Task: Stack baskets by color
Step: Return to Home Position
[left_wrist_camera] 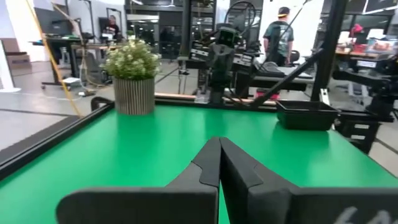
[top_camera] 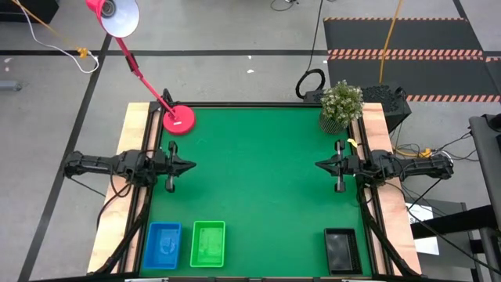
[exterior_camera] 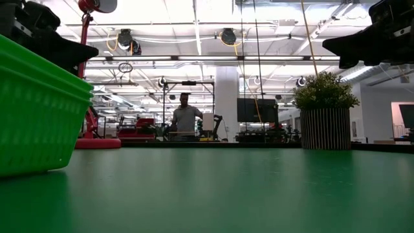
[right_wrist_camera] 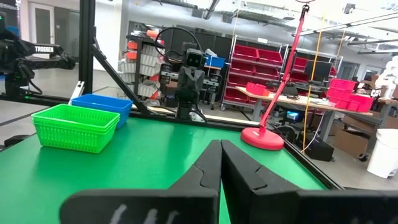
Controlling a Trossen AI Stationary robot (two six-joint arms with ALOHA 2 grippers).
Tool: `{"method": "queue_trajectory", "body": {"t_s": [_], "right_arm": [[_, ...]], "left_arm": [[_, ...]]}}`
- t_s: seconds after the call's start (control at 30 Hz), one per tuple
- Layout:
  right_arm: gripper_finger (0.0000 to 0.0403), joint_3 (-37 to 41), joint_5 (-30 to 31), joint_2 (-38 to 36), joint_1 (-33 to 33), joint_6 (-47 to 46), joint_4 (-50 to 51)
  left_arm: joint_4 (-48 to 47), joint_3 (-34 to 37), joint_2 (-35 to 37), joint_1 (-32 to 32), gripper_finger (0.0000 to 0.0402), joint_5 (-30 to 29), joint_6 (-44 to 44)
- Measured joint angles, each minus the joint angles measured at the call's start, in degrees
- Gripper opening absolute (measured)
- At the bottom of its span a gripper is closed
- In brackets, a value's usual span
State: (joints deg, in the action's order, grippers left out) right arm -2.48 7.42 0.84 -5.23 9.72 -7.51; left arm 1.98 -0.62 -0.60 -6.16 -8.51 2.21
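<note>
The left gripper (top_camera: pixel 188 165) sits by the left edge of the table (top_camera: pixel 258 196), about halfway up that side; its two fingers are pressed together with nothing in them; the right gripper (top_camera: pixel 321 164) sits the same way by the right edge, fingers together and holding nothing. The two point at each other across the bare middle.

All the baskets are along the front edge, off to the side of both sets of fingers and well apart from them; the blue basket (top_camera: pixel 163 244) and the green basket (top_camera: pixel 207 243) stand just beside each other on the left arm's side; the black basket (top_camera: pixel 341 249) stands alone on the right arm's side. Each one's long side runs from front to back.

No basket lies between the fingers and their resting spots, so going home looks like a tiny move, or nearly done.

From above I cannot count how many baskets are in each pile; in the low view the green one is cut off at the edge, and the blue and black ones do not show there.
</note>
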Motion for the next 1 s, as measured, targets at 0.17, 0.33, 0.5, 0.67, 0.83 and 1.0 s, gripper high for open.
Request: {"method": "queue_trajectory", "body": {"t_s": [0.17,0.33,0.5,0.67,0.83,1.0], "right_arm": [[0.0,0.01,0.0,0.0,0.0,0.0,0.02],[0.0,0.0,0.02,0.0,0.0,-0.02,0.0],[0.0,0.01,0.0,0.0,0.0,-0.02,0.01],[0.0,0.02,0.0,0.0,0.0,0.0,0.02],[0.0,0.02,0.01,0.0,0.0,-0.01,0.0],[0.0,0.0,0.01,0.0,0.0,-0.01,0.02]], "left_arm": [[-0.69,0.0,0.0,0.51,0.0002,4.41,-1.94],[-1.24,0.0,-0.17,0.51,0.0004,7.13,-2.2],[-1.38,0.0,-0.17,0.47,0.0005,7.66,-1.7],[-1.31,0.0,-0.17,0.47,0.0027,7.39,-1.9],[-1.29,0.0,-0.17,0.47,0.0041,7.23,-1.91],[-1.27,0.0,-0.17,0.47,0.0044,7.2,-1.9]]}}
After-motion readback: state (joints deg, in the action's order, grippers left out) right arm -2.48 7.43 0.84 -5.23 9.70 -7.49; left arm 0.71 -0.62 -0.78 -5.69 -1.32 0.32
